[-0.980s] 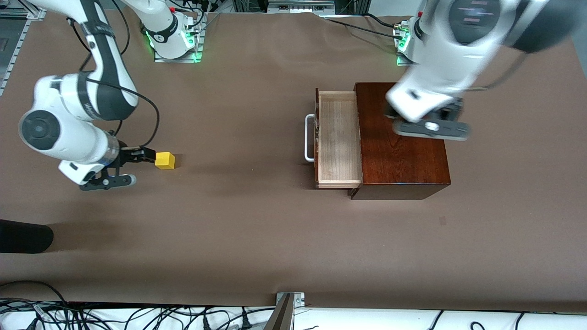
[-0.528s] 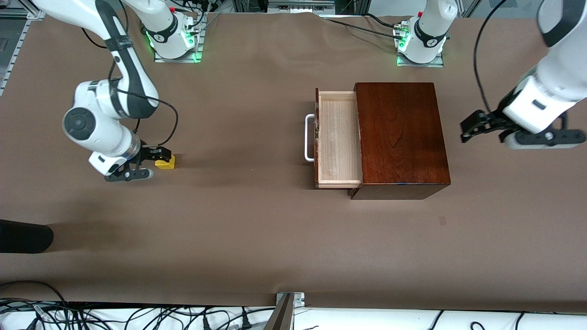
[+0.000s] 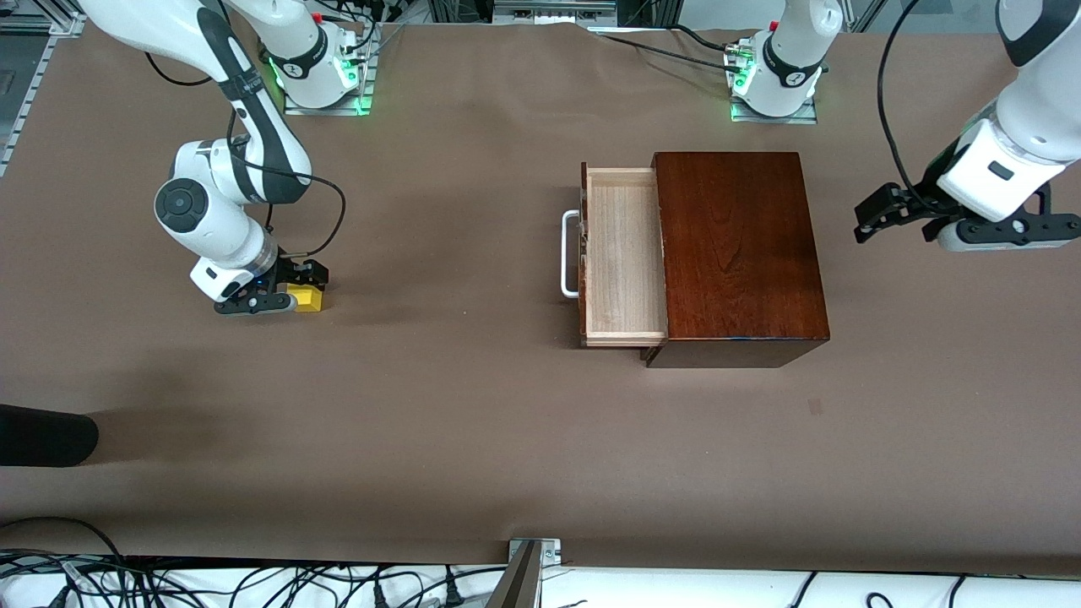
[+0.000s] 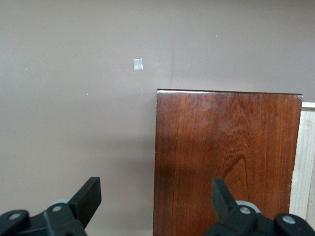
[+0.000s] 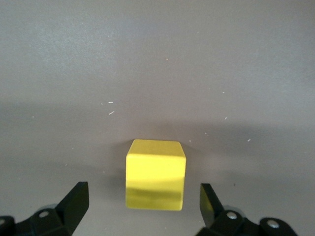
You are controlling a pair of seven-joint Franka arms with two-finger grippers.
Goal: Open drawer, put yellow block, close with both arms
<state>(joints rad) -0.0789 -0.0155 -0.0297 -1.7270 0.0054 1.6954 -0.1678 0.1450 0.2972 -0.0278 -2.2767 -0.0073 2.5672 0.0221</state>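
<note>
A brown covering spreads over the whole surface (image 3: 473,422), lightly creased near the arms' bases. Cables run along the edge nearest the front camera, and a dark rounded object (image 3: 42,435) pokes in at the right arm's end.

The wooden box (image 3: 739,253) sits toward the left arm's end, its drawer (image 3: 623,257) pulled out toward the right arm's end, pale inside, with the white handle (image 3: 570,253) at its front. The yellow block (image 3: 306,297) rests on the covering well apart from the drawer, toward the right arm's end.

The right gripper (image 3: 287,287) is low at the block, partly covering it in the front view. The right wrist view alone shows its fingers (image 5: 74,201) spread, standing to either side of the block (image 5: 156,174) with gaps; whether they reach alongside it is hard to judge.

The left gripper (image 3: 887,211) hangs over bare covering just off the box's end. Its wrist view shows the fingers (image 4: 88,196) released and holding nothing, the box's glossy top (image 4: 226,157), and a small pale patch (image 4: 138,64) on the covering.
</note>
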